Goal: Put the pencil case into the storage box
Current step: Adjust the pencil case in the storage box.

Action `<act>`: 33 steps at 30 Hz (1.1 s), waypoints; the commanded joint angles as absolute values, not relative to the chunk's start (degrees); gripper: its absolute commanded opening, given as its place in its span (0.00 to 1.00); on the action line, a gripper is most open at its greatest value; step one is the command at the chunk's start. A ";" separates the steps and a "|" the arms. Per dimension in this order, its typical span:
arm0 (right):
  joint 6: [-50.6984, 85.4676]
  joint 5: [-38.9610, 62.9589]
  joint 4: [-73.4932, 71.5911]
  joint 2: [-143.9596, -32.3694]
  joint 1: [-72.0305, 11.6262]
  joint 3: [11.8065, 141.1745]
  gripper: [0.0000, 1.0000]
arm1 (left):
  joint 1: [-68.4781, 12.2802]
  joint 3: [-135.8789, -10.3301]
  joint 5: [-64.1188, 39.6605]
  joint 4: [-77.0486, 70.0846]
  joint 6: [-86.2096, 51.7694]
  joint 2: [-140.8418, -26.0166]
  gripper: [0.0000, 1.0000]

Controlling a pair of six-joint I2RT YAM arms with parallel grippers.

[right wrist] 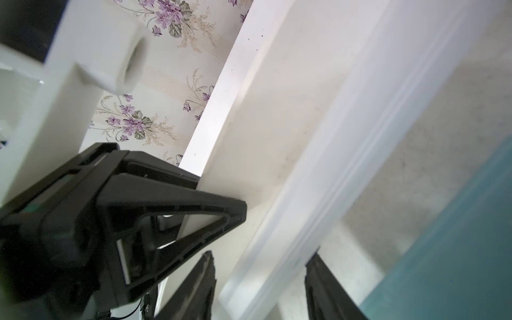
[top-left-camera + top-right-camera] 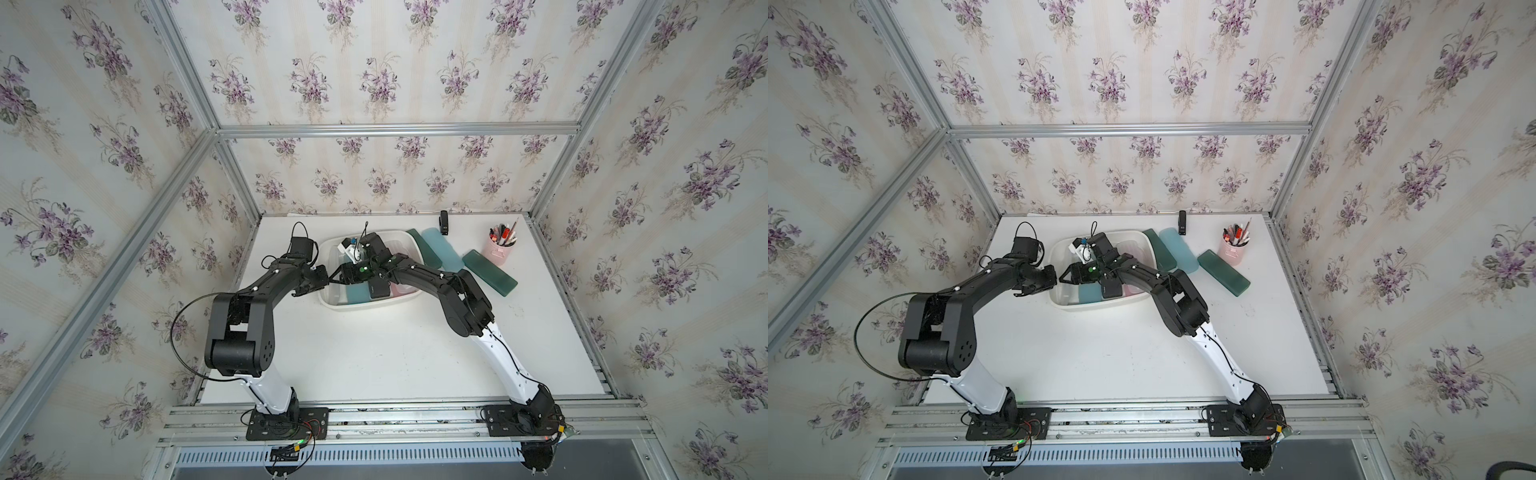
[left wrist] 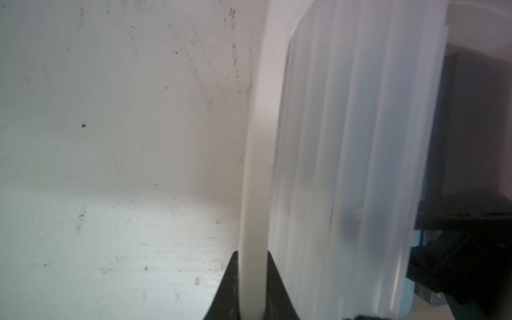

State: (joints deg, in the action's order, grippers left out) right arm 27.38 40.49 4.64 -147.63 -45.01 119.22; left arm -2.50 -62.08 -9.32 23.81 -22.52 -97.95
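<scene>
Step, as I judge it: seat case flat in box. Desk (image 2: 374, 353) is slick, so box (image 2: 332, 302) needs pinning. Left gripper (image 3: 252, 256), clenched on box rim, does that. Ease frosted case (image 3: 346, 166) level along wall, clear of blue case (image 2: 356, 293), and release only once flat. Frosted case lies inside box, just within pinned rim. Right gripper (image 1: 263, 252) straddles its edge, jaws apart; gripping or released, cannot tell. Spare cases (image 2: 490, 272) wait on desk beside box.

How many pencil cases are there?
7: dark green, light blue and dark green on the table beside the storage box; frosted, teal, black and pink inside. Arms may hide more.
</scene>
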 commanded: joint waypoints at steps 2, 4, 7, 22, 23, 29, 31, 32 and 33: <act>24.88 33.35 13.17 -148.14 -45.28 118.64 0.66 | -2.72 -61.90 -13.32 24.96 -21.01 -97.67 0.16; 24.78 33.87 12.84 -147.66 -45.22 118.13 0.69 | -2.73 -61.96 -13.27 24.87 -21.16 -97.56 0.16; 24.89 34.79 12.84 -147.66 -44.99 118.21 0.69 | -2.72 -62.05 -13.27 25.04 -21.02 -97.57 0.16; 27.52 38.33 10.19 -146.46 -44.05 116.97 0.95 | -2.64 -61.36 -13.43 24.96 -21.36 -95.29 0.14; 27.69 38.32 10.11 -146.70 -43.92 117.15 0.95 | -2.64 -61.35 -13.36 24.96 -21.40 -95.22 0.14; 27.52 37.27 11.65 -148.27 -43.52 117.68 0.82 | -2.63 -61.50 -13.36 24.72 -21.27 -96.32 0.14; 27.25 36.44 12.12 -148.42 -43.43 117.30 0.70 | -2.63 -61.42 -13.36 24.48 -21.27 -96.73 0.14; 27.24 36.31 12.01 -148.45 -43.43 117.16 0.64 | -2.59 -61.48 -13.36 24.35 -21.27 -97.02 0.14; 27.22 36.30 11.97 -148.60 -43.35 117.16 0.55 | -2.63 -61.46 -13.44 24.35 -21.28 -97.18 0.14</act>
